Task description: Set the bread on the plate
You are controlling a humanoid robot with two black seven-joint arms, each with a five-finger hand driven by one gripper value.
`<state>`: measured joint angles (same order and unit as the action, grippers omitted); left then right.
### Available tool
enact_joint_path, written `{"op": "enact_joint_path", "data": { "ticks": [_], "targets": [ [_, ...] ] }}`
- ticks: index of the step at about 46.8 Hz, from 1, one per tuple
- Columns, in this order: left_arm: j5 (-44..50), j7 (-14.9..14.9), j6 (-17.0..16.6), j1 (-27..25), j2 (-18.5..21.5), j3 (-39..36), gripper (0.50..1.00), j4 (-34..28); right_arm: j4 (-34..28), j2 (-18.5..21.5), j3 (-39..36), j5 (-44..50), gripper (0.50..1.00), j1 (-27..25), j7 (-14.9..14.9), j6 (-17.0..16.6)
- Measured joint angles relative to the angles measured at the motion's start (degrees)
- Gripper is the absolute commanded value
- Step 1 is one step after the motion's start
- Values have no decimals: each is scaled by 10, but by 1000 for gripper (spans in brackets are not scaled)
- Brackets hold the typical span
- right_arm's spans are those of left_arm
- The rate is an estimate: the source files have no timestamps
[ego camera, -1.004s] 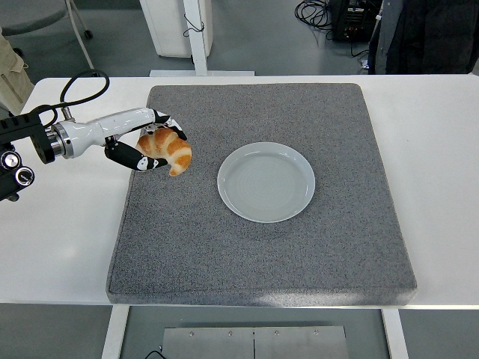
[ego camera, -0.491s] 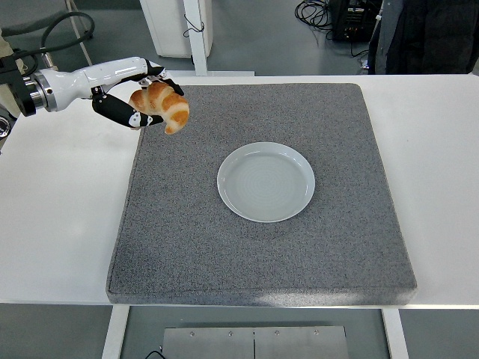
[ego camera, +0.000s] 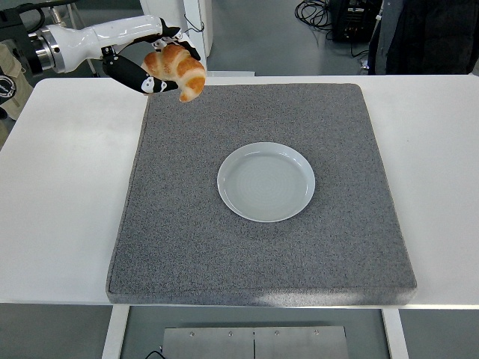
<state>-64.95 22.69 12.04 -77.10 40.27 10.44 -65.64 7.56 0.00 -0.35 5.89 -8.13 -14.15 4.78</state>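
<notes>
The left hand (ego camera: 146,63) has risen higher and further back than a moment ago, its fingers (ego camera: 135,75) wrapped round the bread (ego camera: 178,67), held in the air. The plate (ego camera: 266,182) lies well forward and right of the fingers, empty, so the carry across remains.

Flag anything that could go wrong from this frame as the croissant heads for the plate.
The left hand holds the croissant round its middle, with one end sticking out, but it could slip or tear loose in transit. It is also raised far from the plate, up at the grey mat's far left corner; a release before it crosses over would land it on the mat.
</notes>
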Motion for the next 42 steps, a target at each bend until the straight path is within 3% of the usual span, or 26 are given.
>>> {"op": "enact_joint_path", "data": {
  "ticks": [31,42],
  "targets": [
    [-11,-2,2,-44,-141,-29,500,26,0,0,0,0,1000,0,0,0],
    [-26,-1,-1,-47,-168,-43,500,29,0,0,0,0,1000,0,0,0]
  ]
}}
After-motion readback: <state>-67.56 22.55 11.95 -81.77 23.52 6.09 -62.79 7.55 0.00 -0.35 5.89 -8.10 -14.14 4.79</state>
